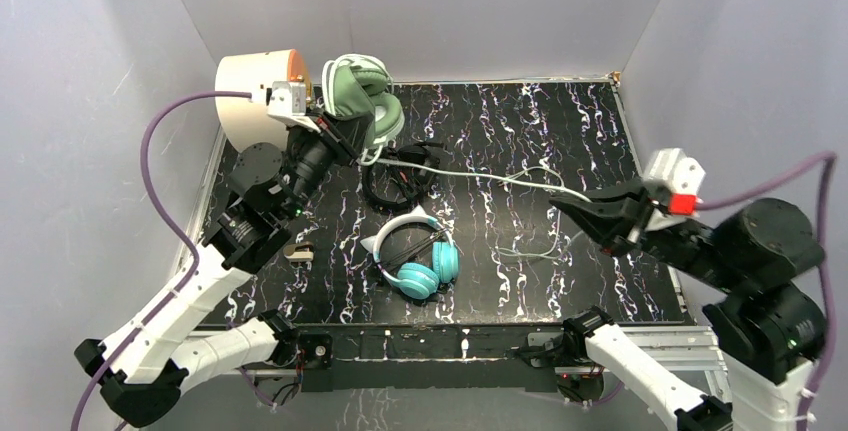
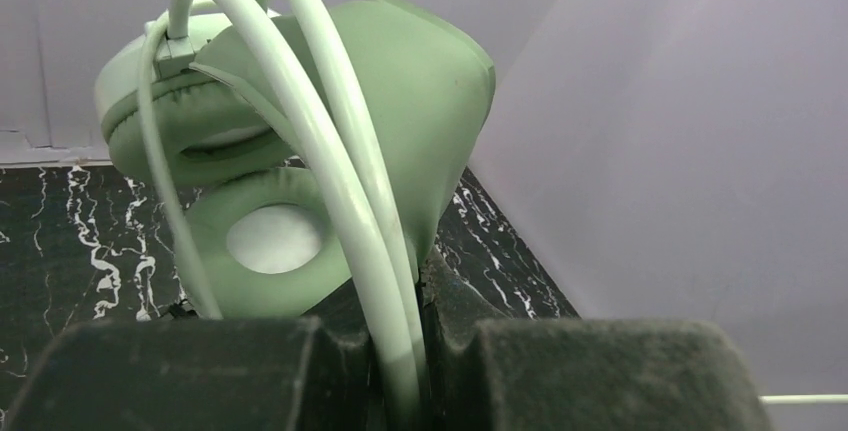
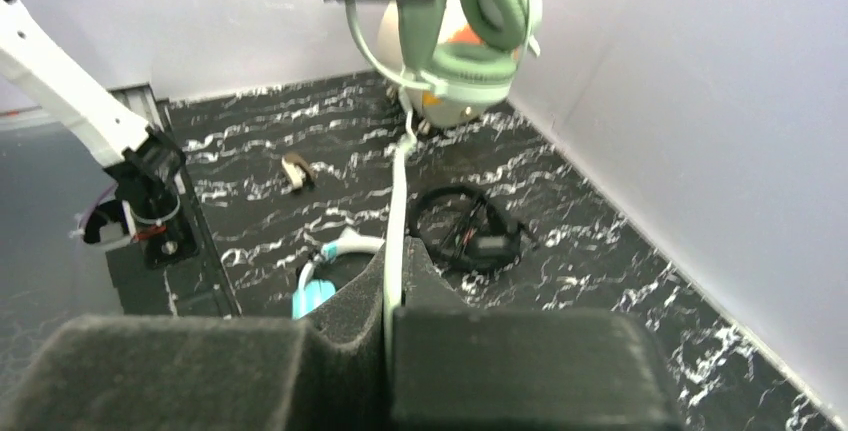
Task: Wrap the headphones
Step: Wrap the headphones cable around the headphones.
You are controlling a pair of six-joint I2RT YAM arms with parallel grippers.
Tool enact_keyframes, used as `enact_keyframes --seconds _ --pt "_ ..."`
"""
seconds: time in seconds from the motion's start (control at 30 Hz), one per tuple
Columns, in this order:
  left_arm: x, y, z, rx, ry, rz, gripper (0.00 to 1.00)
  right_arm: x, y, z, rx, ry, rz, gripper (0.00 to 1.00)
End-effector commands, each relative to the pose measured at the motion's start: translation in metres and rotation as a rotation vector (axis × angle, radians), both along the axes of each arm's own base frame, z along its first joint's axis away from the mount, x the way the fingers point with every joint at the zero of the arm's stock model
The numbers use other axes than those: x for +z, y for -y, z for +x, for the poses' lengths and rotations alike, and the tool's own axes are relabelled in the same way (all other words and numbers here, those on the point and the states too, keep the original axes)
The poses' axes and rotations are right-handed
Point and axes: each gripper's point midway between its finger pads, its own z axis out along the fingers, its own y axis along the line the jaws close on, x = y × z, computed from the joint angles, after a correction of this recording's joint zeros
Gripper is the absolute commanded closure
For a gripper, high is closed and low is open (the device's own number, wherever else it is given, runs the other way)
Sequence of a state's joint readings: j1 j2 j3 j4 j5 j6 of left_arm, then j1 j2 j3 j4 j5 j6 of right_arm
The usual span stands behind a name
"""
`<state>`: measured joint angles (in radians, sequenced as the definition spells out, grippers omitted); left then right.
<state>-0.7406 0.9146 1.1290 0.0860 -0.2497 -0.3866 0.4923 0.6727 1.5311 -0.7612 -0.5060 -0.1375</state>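
Held above the table [image 1: 600,131] beside the cream drum [image 1: 250,86], the green headphones [image 1: 362,101] looked light and springy in the pinching left fingers [image 2: 200,371], while the right fingers [image 3: 520,361] nipped their limp, slippery cable [image 1: 480,176], best kept taut.

cream cylinder [image 1: 250,96] back-left, sm tan item [image 1: 298,249]

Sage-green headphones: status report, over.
Left gripper shut on sage-green headphones, held aloft. Right gripper shut on its cable. Black headphones lie beneath cable.
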Motion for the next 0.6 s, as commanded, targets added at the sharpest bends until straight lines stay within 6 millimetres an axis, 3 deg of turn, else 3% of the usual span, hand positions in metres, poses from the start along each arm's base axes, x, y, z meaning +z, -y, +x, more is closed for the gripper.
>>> enact_keyframes --seconds 0.0,0.13,0.3,0.43,0.57 --pt "0.05 -0.009 -0.006 0.013 0.114 -0.038 1.0 0.055 0.017 -0.021 -0.029 0.152 0.084 1.0" --pt "0.021 0.022 -0.023 -0.188 0.046 0.11 1.0 0.054 0.024 0.029 -0.214 0.091 0.041 1.0" --pt "0.0 0.061 -0.075 -0.557 -0.038 0.166 1.0 0.06 0.033 0.089 -0.43 0.027 0.028 1.0" --pt "-0.003 0.069 -0.12 -0.787 -0.059 0.126 1.0 0.076 0.056 0.125 -0.646 0.024 0.067 1.0" --pt "0.008 0.071 -0.157 -0.97 -0.037 0.035 1.0 0.079 0.049 0.149 -0.676 0.018 0.085 1.0"
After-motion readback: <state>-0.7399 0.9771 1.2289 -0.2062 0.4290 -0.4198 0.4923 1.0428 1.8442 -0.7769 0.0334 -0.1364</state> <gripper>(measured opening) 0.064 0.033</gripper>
